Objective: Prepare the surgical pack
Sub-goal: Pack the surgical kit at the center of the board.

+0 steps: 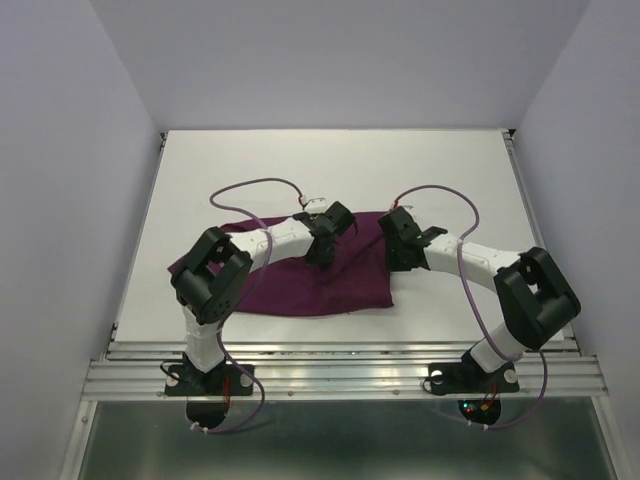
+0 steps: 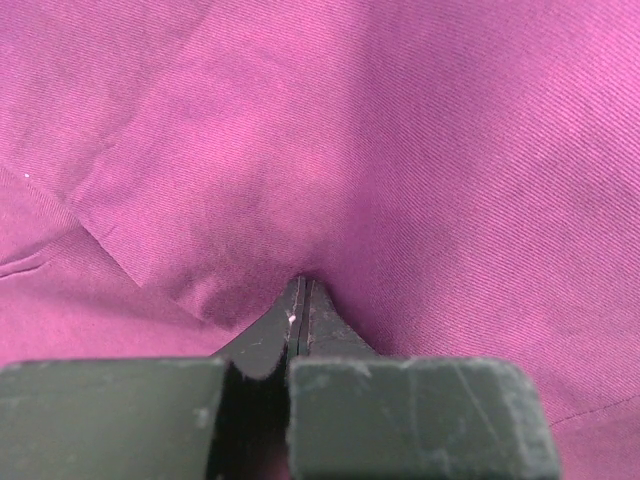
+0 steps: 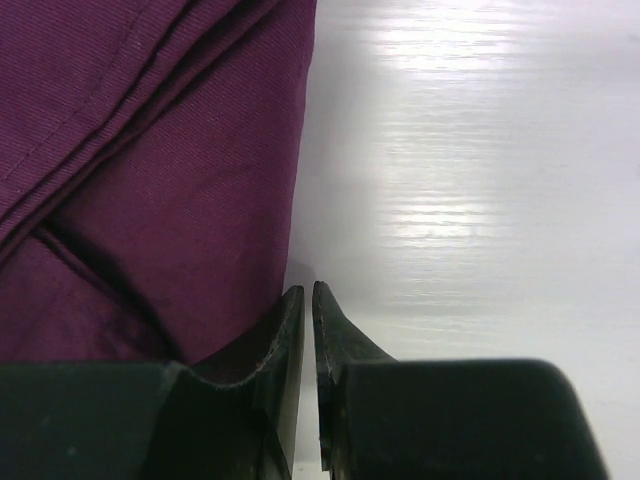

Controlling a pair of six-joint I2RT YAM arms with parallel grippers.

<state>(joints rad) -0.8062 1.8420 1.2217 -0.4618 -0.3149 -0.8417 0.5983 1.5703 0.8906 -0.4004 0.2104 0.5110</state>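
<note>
The surgical pack shows as a folded deep-purple cloth (image 1: 320, 285) lying flat on the white table (image 1: 330, 165); nothing of what may be inside it is visible. My left gripper (image 1: 322, 250) is over the cloth's upper middle. In the left wrist view it (image 2: 302, 282) is shut, tips pressed into a dimple of purple fabric (image 2: 400, 150). My right gripper (image 1: 400, 262) is at the cloth's right edge. In the right wrist view it (image 3: 308, 288) is all but shut, only a thin slit with bare table behind it, just beside the layered cloth edge (image 3: 150, 180).
Purple cables (image 1: 260, 188) arch from both arms over the table behind the cloth. White walls close in on three sides. A ribbed metal rail (image 1: 340, 375) carries the arm bases along the near edge. Bare table (image 3: 480, 200) lies right of the cloth.
</note>
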